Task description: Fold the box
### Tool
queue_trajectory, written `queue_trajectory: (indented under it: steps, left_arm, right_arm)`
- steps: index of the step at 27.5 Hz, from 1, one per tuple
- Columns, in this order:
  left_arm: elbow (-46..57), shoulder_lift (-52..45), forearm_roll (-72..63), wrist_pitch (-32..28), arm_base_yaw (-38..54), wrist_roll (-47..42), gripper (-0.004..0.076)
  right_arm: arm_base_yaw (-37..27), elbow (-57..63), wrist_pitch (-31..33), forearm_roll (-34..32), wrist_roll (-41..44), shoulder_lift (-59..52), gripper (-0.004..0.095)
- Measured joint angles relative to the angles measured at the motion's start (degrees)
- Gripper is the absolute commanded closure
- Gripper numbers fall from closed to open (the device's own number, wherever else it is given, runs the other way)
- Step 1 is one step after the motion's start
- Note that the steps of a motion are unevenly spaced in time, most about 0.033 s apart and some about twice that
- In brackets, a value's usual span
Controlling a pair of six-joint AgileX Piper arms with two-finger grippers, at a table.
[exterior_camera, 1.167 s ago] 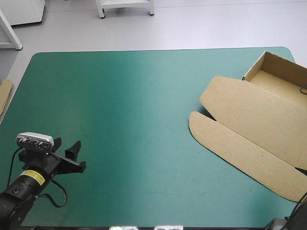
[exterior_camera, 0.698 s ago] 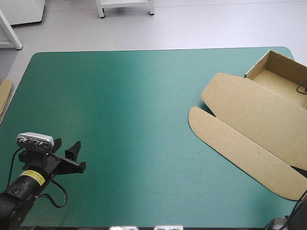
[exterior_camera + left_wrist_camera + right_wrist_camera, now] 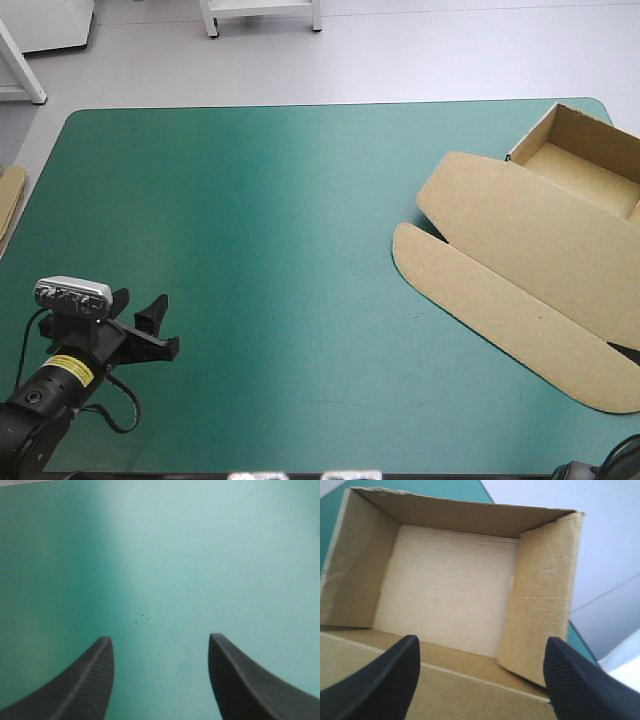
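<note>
The brown box [image 3: 530, 250] lies at the table's right side as an open tray with raised walls at the far right corner, its lid flat toward the table's middle. In the right wrist view the tray's inside [image 3: 450, 585] fills the picture, walls standing on three sides. My right gripper [image 3: 480, 680] stands open above the tray's near edge, nothing between its fingers; it is outside the high view. My left gripper [image 3: 155, 325] stands open near the front left corner, far from the box. Its fingers [image 3: 80, 685] frame bare teal-green cover [image 3: 165, 555].
A strip of more brown board [image 3: 10, 200] shows at the table's left edge. The teal-green cover [image 3: 250, 220] stretches bare between my left gripper and the box. The tray sits close to the table's right and far edges.
My right gripper has opened. The box has shifted slightly on the table, and the dark cable seen over its right wall earlier is gone from the high view. The left arm has not moved.
</note>
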Motion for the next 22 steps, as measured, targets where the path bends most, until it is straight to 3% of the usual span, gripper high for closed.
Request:
queue_trajectory:
  steps: [4,10,13,22]
  left_arm:
    - [0.00,0.00,0.00,-0.63,0.00,0.00,0.0319]
    - [0.00,0.00,0.00,-0.91,0.00,0.00,0.0319]
    - [0.00,0.00,-0.04,-0.91,0.00,0.00,0.0319]
    - [0.00,0.00,-0.10,-1.32,0.00,0.00,0.0319]
  right_arm:
    - [7.62,4.72,0.00,6.25,-2.80,-7.97,0.0306]
    - [23.49,11.05,-0.21,7.17,-6.15,-15.96,0.0414]
    - [32.95,17.55,-2.00,5.82,-7.21,-20.74,0.0422]
    - [51.49,49.48,-22.93,4.41,-6.58,-40.43,0.0422]
